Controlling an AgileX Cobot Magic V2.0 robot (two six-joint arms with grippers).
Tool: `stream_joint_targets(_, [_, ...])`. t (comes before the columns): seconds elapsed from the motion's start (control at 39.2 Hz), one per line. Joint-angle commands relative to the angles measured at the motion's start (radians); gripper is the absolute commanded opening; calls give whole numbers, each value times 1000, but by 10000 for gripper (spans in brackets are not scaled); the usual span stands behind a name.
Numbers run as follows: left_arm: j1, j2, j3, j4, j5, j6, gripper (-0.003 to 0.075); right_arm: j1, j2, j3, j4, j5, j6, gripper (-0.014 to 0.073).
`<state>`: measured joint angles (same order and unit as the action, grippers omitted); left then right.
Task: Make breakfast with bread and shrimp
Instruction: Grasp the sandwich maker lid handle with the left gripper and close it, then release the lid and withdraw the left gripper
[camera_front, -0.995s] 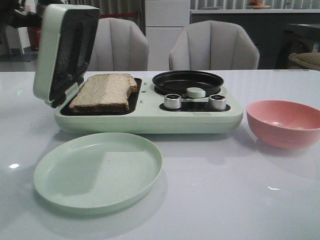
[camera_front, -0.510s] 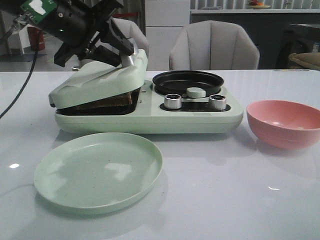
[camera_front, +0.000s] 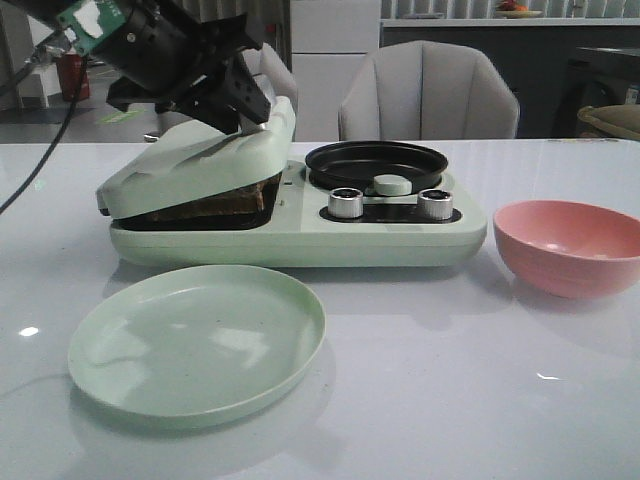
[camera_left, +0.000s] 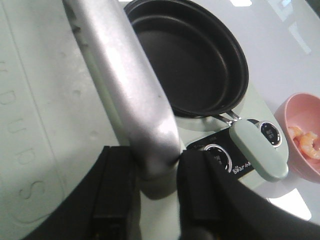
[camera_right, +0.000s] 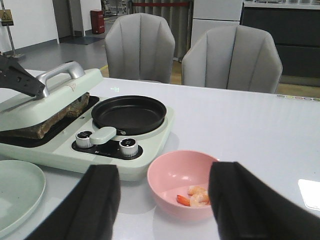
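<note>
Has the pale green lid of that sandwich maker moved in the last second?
Yes. The pale green lid has swung down from upright onto the bread, beside the unmoved round black pan.

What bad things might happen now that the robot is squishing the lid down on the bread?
The lid sits tilted on the bread, not fully closed; pressing harder might crush or shift the slices. The left gripper holds only the end of the smooth metal handle, so it might slip off. The shrimp wait in the pink bowl out ahead of the open right gripper; a careless reach might knock the bowl.
</note>
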<state>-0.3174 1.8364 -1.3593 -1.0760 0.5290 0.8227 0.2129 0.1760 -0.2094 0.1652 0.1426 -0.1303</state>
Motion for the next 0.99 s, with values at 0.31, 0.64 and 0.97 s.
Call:
stream_joint_targets(0.31, [68,-275,-41,198,61,2,266,1,8,-28,4,-83,-5,496])
stream_joint_targets(0.64, [147,-513,-41,524,89,-55,265,1,8,-28,4,-83,-5,496])
stream_joint_targets(0.97, [224,-733,-24,711,147,-223,261,1,8,-28,4,-83,-5,496])
